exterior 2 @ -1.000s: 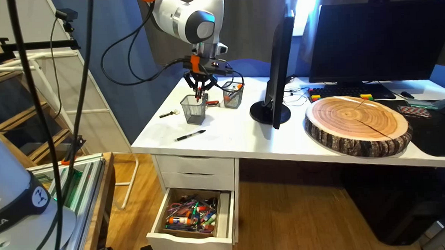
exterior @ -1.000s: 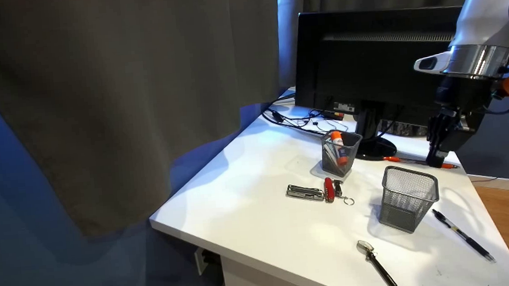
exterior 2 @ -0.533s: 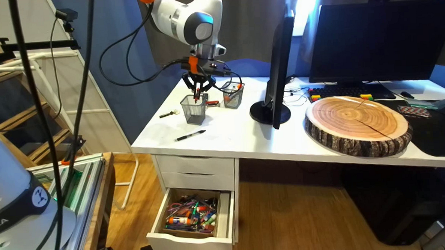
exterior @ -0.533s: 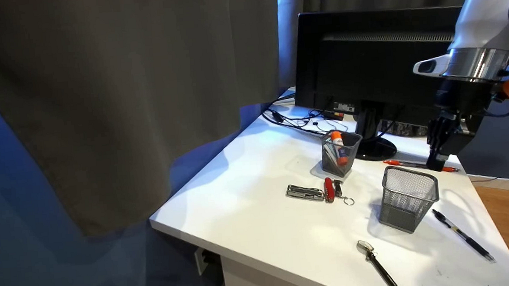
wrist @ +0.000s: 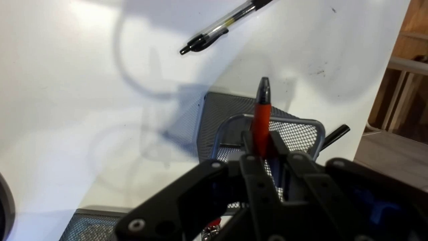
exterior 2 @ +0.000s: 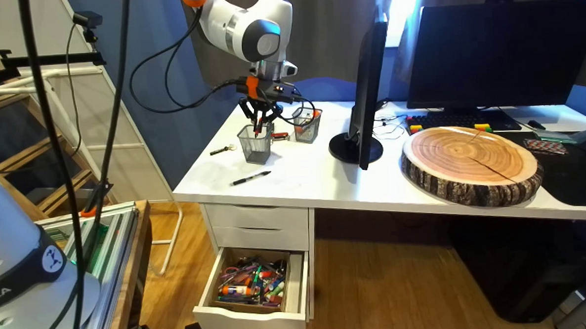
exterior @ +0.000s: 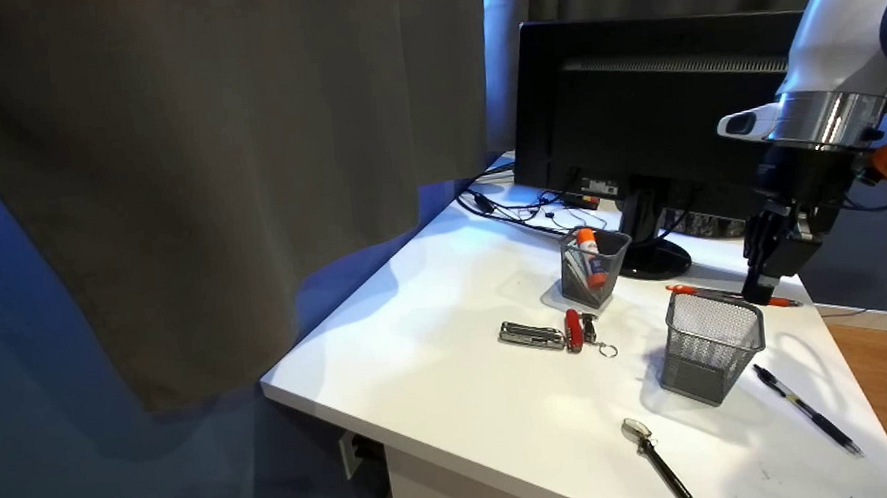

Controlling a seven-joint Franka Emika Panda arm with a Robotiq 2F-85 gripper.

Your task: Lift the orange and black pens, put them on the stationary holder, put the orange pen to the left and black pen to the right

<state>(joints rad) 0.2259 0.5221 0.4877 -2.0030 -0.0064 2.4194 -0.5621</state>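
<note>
My gripper (wrist: 262,145) is shut on the orange pen (wrist: 261,120), which lies roughly level across the jaws with its dark tip pointing out. The pen also shows in an exterior view (exterior: 783,302); in the other exterior picture it is mostly hidden by the fingers. The stationary holder (exterior: 709,359), an empty dark-grey mesh box, stands upright below the gripper; its rim (wrist: 309,121) shows under the pen in the wrist view. The black pen (exterior: 808,410), with a clear middle, lies on the desk beside the holder; it also shows in the wrist view (wrist: 222,26).
A second mesh cup (exterior: 597,288) with a glue stick stands further back. A silver multitool (exterior: 531,335), a red pocketknife (exterior: 573,330) and a black-handled item (exterior: 664,469) lie around. A monitor (exterior: 653,98) stands behind. A drawer (exterior 2: 253,327) is open below.
My gripper has moved slightly down, with the orange pen in it, and a little to the left in an exterior view. The holder and the black pen have not moved.
</note>
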